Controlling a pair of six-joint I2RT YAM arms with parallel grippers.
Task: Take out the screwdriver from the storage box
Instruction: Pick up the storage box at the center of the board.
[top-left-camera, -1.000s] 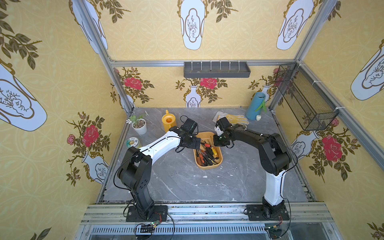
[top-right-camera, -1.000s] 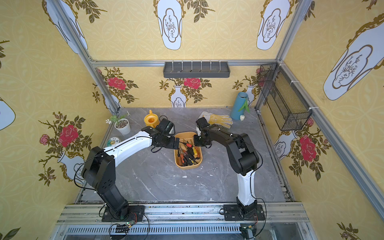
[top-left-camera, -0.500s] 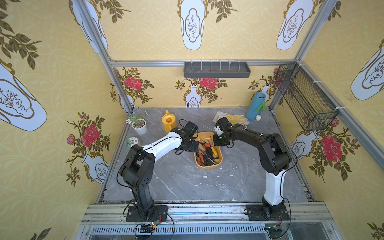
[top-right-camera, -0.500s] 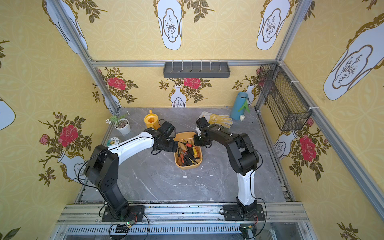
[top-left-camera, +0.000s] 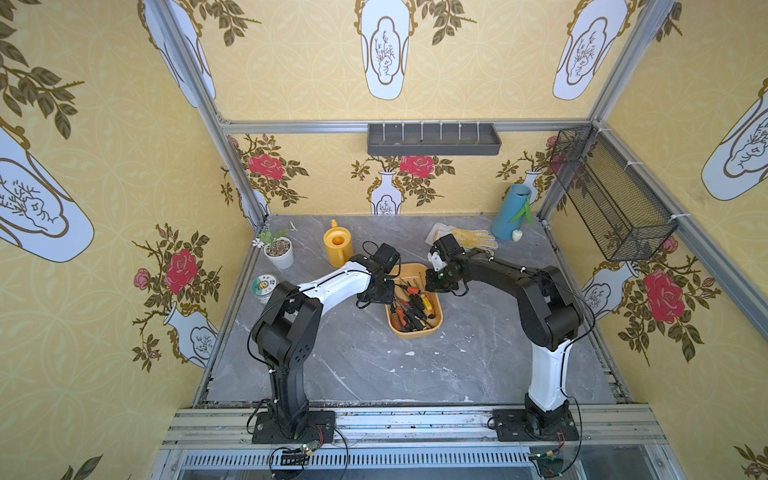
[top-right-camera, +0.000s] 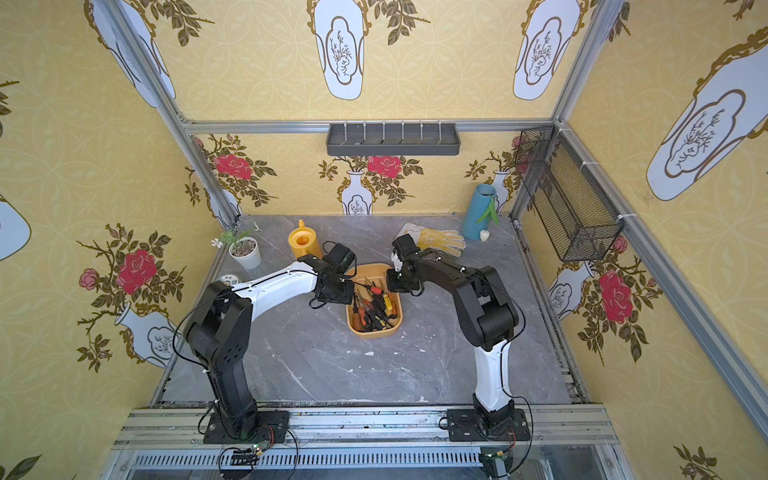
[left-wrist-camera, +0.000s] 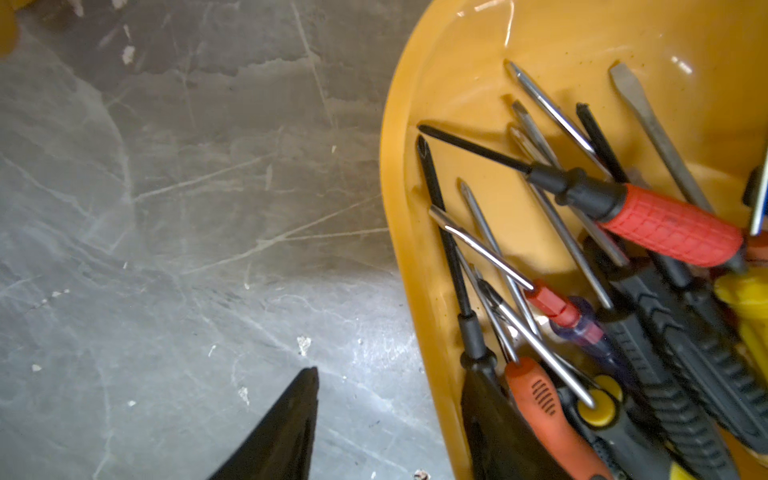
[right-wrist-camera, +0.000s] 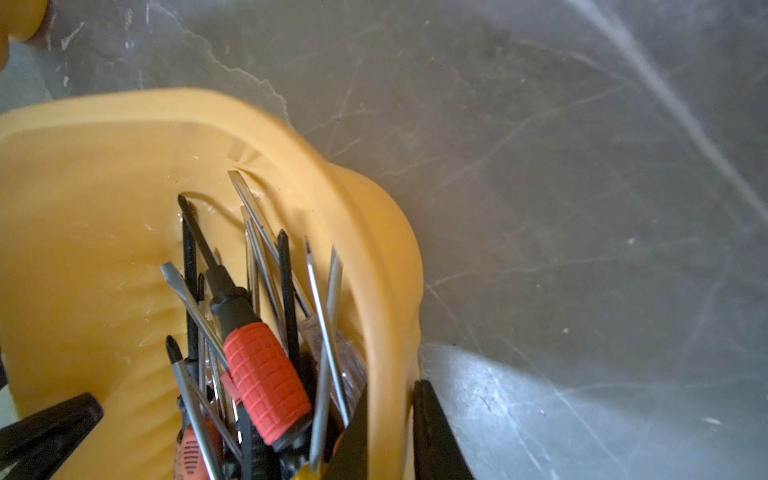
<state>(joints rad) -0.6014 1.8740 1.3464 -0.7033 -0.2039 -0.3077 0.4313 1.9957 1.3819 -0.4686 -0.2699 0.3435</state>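
Both arms reaching low over the middle of the table (top-left-camera: 374, 365), left gripper (left-wrist-camera: 395, 372) hanging half-open astride the rim of the storage box (top-left-camera: 415, 335), right gripper (right-wrist-camera: 390, 399) pinching the opposite rim, screwdrivers (top-left-camera: 411, 307) lying heaped inside.

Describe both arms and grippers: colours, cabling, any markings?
Same build, both mostly black with rounded joint housings and flat black base plates. The left arm has a white forearm link; the right arm a white lower link. Thin black cables loop outside each. The left gripper and right gripper have black tapered fingers. No markings readable.
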